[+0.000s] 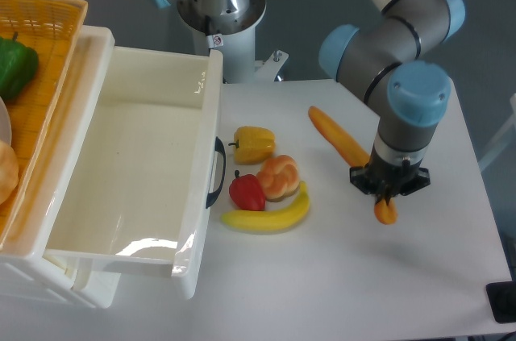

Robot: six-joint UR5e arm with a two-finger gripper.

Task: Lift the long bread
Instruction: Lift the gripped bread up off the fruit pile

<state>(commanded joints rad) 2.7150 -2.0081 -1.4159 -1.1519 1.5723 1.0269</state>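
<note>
Long bread [337, 138] hangs clear of the tabletop [451, 276], pinched near its lower right end by your claw [389, 192], with the short orange tip poking out below the fingers and most of the loaf slanting up and to the left. You can see the claw is clamped narrow around it. Because the hold sits so far toward 1 end, the long free part acts as a lever, so my judgement is that the loaf could twist or sag in the grip if you swing fast.

It is well apart from the other toys. The yellow pepper [255, 143], the round bun [279, 176], the red strawberry-like piece [247, 193] and the banana [270, 214] sit clustered on the tabletop beside the white drawer [141, 172], none touching the loaf.

With the bread airborne and nothing underneath it, the pick looks essentially done; keep the arm steady to avoid shaking it loose.
</note>
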